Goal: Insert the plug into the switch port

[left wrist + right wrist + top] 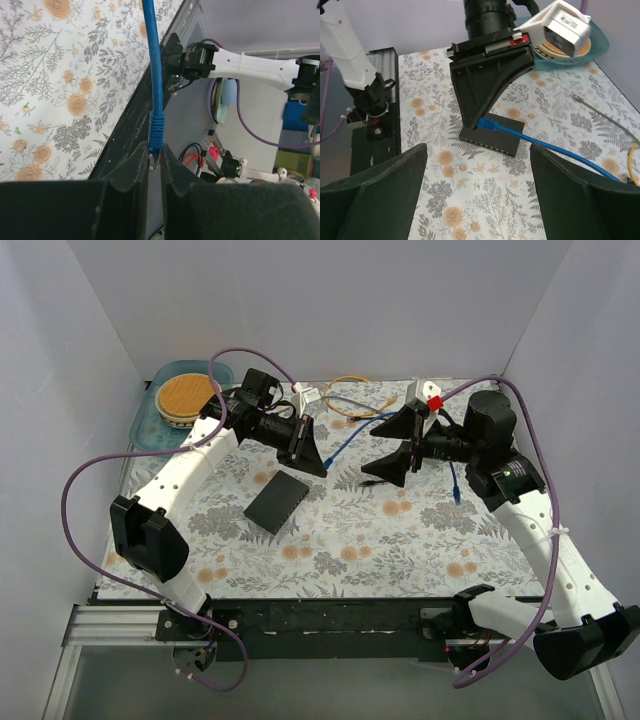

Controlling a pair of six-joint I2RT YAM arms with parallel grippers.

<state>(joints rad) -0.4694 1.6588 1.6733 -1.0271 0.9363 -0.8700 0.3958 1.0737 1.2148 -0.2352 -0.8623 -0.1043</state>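
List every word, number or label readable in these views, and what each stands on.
No text can be read.
Dark marks on the white camera housing in the right wrist view: too blurred to read.
Switch and plug: no markings visible.

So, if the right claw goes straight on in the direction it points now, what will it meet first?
Most likely the blue cable held in the left claw, then that claw itself. Depth is unclear, so it might pass under the cable instead.
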